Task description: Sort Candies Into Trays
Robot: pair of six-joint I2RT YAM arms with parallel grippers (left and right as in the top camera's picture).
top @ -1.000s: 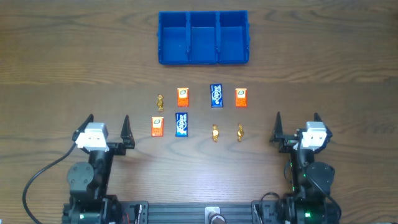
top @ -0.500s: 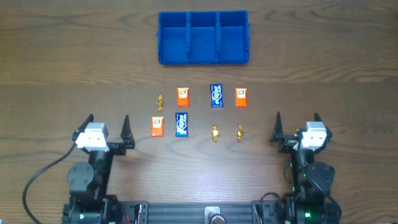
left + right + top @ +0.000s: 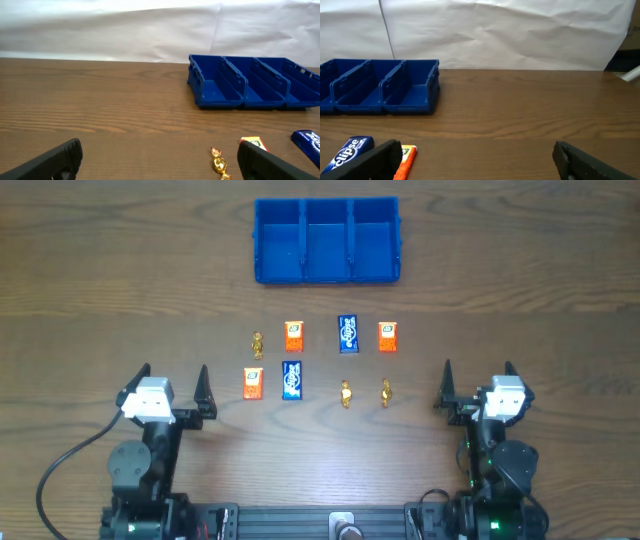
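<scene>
Top view: a blue tray (image 3: 327, 276) with three compartments side by side stands at the far middle of the wooden tabletop (image 3: 540, 290). Eight candies lie on the tabletop between the tray and the two arms, all outside the tray and well apart from it. By kind there are three orange packets (image 3: 294, 335) (image 3: 388, 336) (image 3: 253, 383), two blue packets (image 3: 348, 333) (image 3: 292, 380) and three gold-wrapped candies (image 3: 258, 344) (image 3: 346, 393) (image 3: 386, 391). They form two rows of four. The far row, left to right, runs gold, orange, blue, orange. The near row runs orange, blue, gold, gold. Each candy lies apart from its neighbours. The left pincer (image 3: 174, 370) sits at the near left above its arm's base, its two fingers spread wide and holding nothing. The near-row orange packet lies just beyond its inner finger. The right pincer (image 3: 478, 370) sits at the near right, its fingers likewise spread wide and holding nothing, with the near-row gold candies between it and the middle. In the left wrist view, one gold candy, one orange packet and one blue packet lie close to one finger, and the tray stands farther off. In the right wrist view, one blue packet and one orange packet lie close to one finger, with the tray beyond them.
</scene>
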